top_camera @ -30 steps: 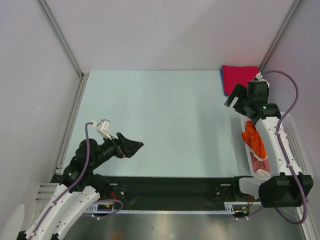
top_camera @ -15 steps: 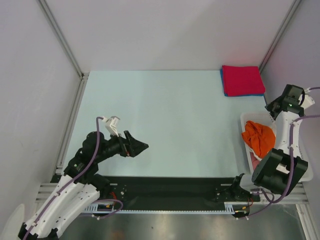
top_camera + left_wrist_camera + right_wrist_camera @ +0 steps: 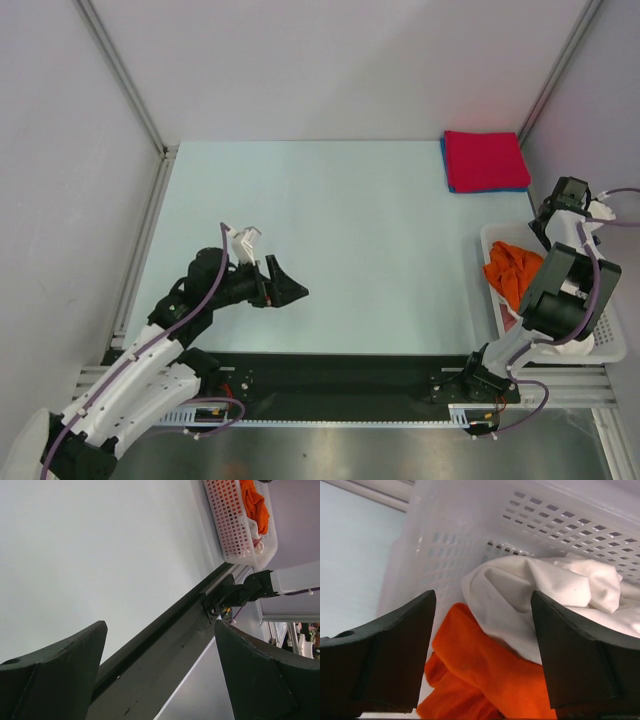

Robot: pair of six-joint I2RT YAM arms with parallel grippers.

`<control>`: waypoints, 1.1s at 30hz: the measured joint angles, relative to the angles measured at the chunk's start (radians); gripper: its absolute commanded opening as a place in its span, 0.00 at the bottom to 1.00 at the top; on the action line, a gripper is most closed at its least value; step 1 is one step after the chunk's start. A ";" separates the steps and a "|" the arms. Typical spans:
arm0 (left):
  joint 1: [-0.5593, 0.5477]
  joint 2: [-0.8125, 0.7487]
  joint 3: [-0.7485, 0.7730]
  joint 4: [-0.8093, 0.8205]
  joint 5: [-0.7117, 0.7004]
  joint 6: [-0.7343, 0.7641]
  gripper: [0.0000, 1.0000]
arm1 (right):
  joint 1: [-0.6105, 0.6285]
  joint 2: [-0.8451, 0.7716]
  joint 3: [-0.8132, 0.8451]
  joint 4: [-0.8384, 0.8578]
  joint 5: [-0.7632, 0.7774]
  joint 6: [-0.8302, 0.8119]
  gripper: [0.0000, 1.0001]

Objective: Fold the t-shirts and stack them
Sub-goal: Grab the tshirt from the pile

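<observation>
A folded red t-shirt point(image 3: 485, 160) lies on a blue one point(image 3: 444, 165) at the table's far right corner. An orange t-shirt point(image 3: 512, 273) sits crumpled in the white basket point(image 3: 492, 236). In the right wrist view the orange t-shirt point(image 3: 485, 680) lies against a white one point(image 3: 550, 590). My right gripper point(image 3: 482, 597) hangs open just above them, its fingers apart and holding nothing; from above it point(image 3: 548, 212) sits over the basket's far end. My left gripper point(image 3: 291, 293) is open and empty over the near left of the table.
The lattice basket wall point(image 3: 470, 525) rises close behind the cloth. The left wrist view shows the basket point(image 3: 235, 535) far off and the black base rail point(image 3: 165, 650) under the left gripper point(image 3: 160, 627). Metal frame posts stand at the table's back corners.
My right arm has swung from beside the red stack back and down over the basket. My left gripper has crept right, still open.
</observation>
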State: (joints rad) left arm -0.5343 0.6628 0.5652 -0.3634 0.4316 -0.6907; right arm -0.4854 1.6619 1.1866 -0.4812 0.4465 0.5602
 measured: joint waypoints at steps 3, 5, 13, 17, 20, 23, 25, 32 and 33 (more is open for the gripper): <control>0.000 0.046 0.000 0.031 0.019 -0.006 0.93 | 0.000 0.016 -0.014 0.016 0.021 -0.006 0.51; 0.000 0.065 0.000 0.045 0.026 -0.009 0.93 | 0.000 0.017 -0.016 0.020 0.039 -0.018 0.33; 0.000 0.040 0.000 0.063 0.041 -0.020 0.92 | 0.057 -0.051 0.054 -0.051 0.145 -0.048 0.04; 0.000 0.010 0.000 0.062 0.045 -0.034 0.92 | 0.109 -0.140 0.198 -0.114 0.215 -0.084 0.00; 0.000 -0.017 0.000 0.060 0.044 -0.045 0.91 | 0.140 -0.212 0.306 -0.127 0.261 -0.107 0.00; 0.000 -0.050 0.000 0.047 0.043 -0.054 0.91 | 0.147 -0.259 0.428 -0.124 0.298 -0.128 0.00; 0.000 -0.064 0.000 0.033 0.042 -0.055 0.91 | 0.147 -0.269 0.508 -0.121 0.309 -0.136 0.00; 0.000 -0.096 0.017 -0.032 0.006 -0.064 0.91 | 0.263 -0.290 0.706 -0.031 0.300 -0.206 0.00; 0.000 -0.101 0.019 -0.037 0.001 -0.069 0.91 | 0.309 -0.292 0.727 0.003 0.303 -0.240 0.00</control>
State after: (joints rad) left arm -0.5343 0.5621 0.5838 -0.4004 0.4324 -0.7597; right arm -0.1761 1.3701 1.9133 -0.4786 0.7494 0.3199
